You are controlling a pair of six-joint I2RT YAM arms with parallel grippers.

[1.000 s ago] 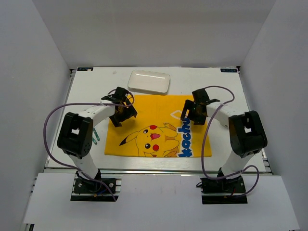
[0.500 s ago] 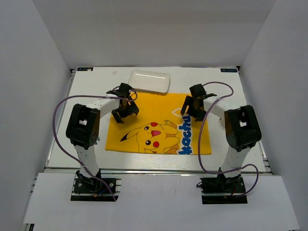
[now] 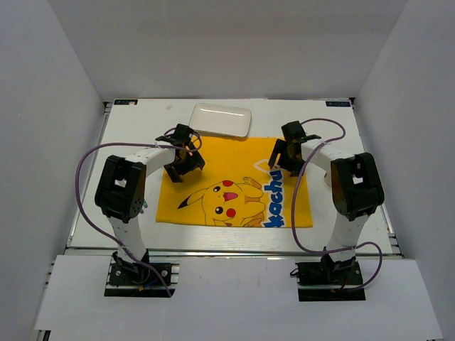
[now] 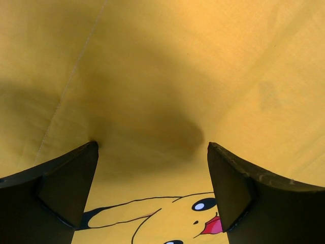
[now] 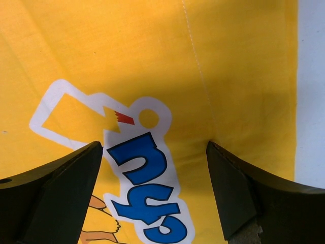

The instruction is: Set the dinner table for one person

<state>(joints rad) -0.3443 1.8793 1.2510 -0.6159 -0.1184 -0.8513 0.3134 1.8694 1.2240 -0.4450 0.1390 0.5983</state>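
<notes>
Well, the left gripper (image 4: pixel 152 148) and right gripper (image 5: pixel 154 147) both gape wide, empty, just over the placemat (image 3: pixel 234 186). Dip too low and the cloth bunches up.

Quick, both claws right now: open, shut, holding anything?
The left claw: open, holding nothing, over the yellow placemat.
The right claw: open, holding nothing, over the same placemat.

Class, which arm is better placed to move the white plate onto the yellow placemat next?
Probably left: the left hand, open, hovers close by the near corner of the white plate; the right hand, also open, sits farther off, over the placemat.
</notes>
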